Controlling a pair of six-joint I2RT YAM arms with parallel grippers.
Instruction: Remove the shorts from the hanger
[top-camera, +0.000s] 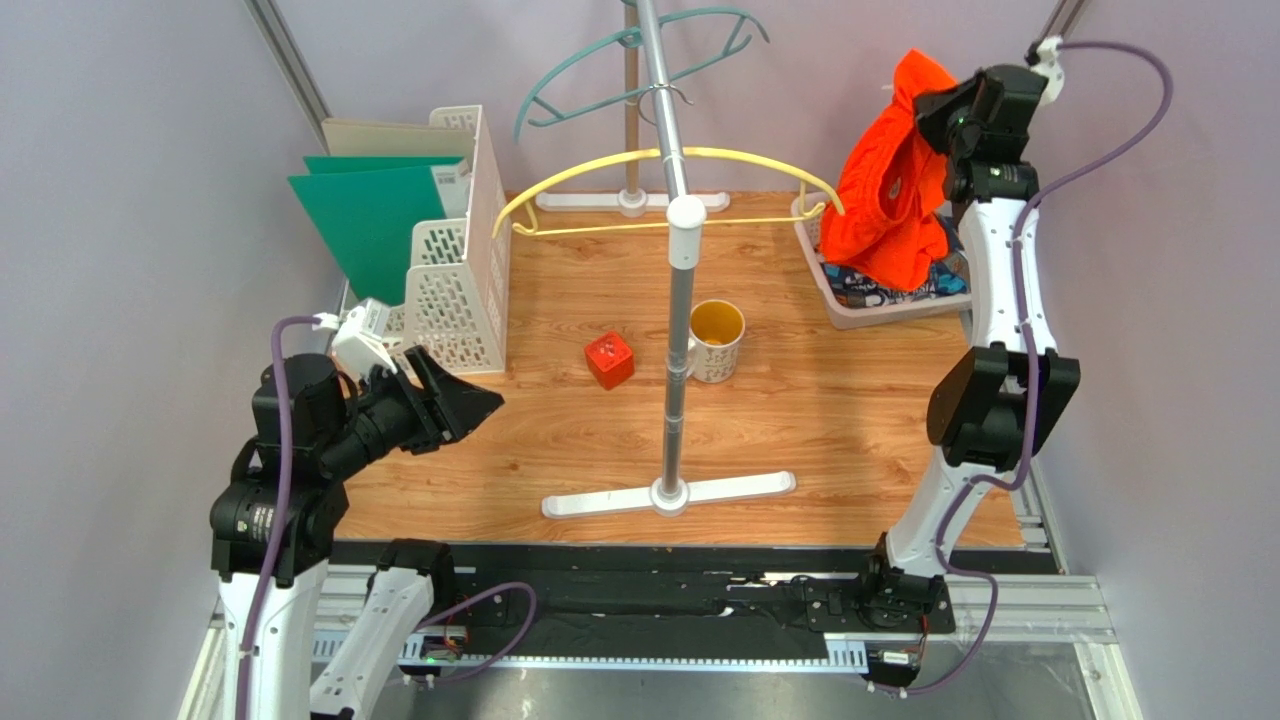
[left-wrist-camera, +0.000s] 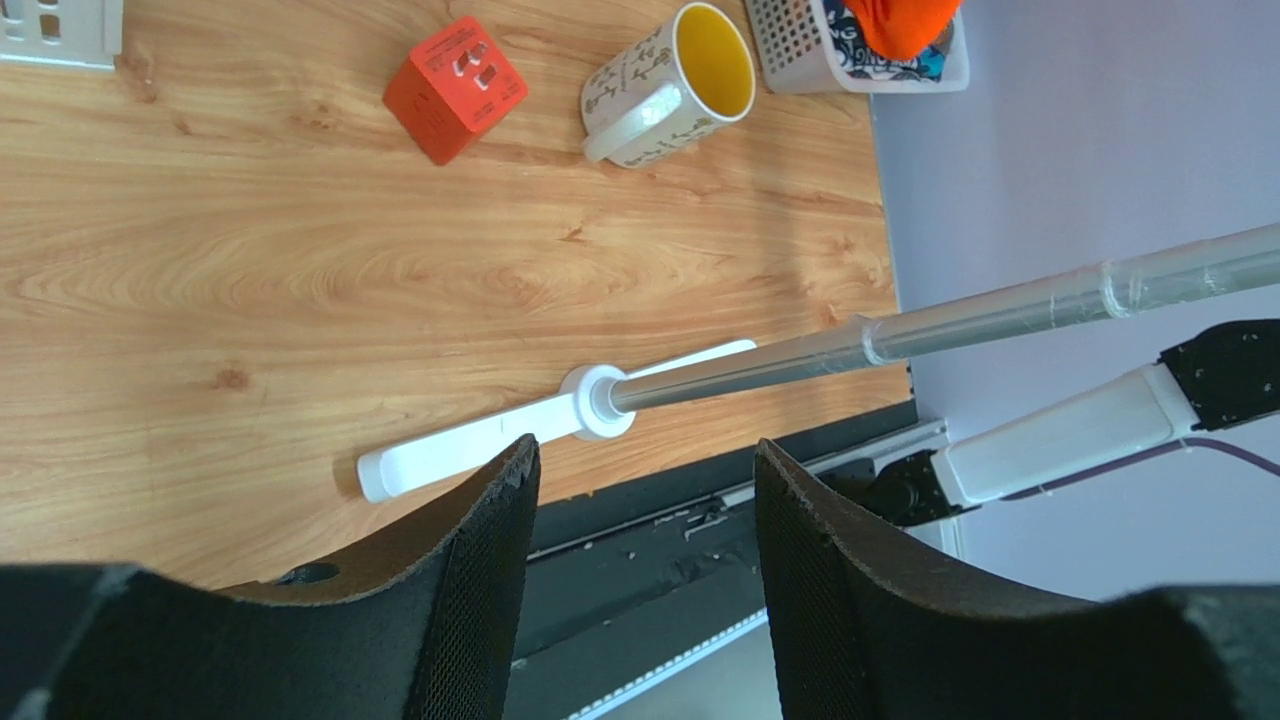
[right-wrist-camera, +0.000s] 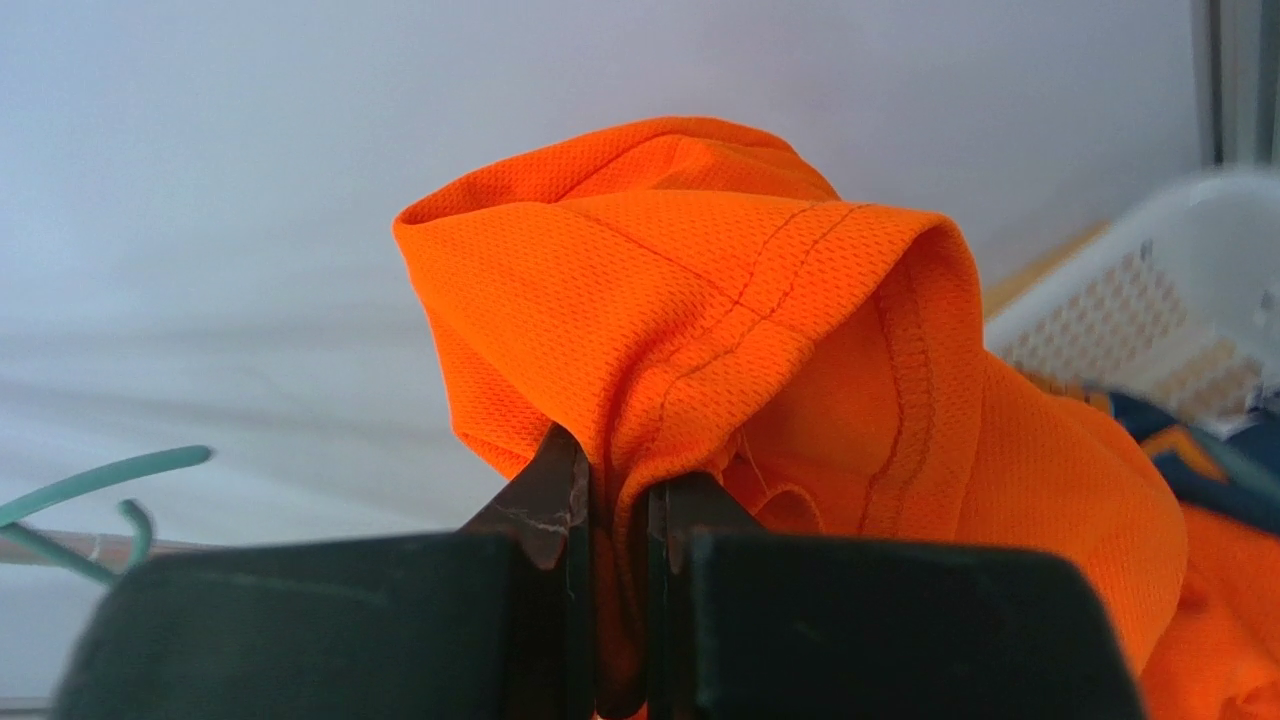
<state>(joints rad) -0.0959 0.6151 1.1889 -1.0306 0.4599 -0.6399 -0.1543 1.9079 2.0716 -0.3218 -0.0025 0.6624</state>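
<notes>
Pinching bright orange mesh shorts (right-wrist-camera: 721, 345) in right end effector (right-wrist-camera: 619, 503) over white perforated basket (top-camera: 864, 312); left end effector (left-wrist-camera: 643, 465) released.

Bright even overhead light; faint soft shadows; right wrist background blurred.

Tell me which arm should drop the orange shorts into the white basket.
The right arm. Its jaws pinch the orange shorts, which hang directly over the white basket on its own side. The left arm sits open-jawed and empty on the opposite side.
</notes>
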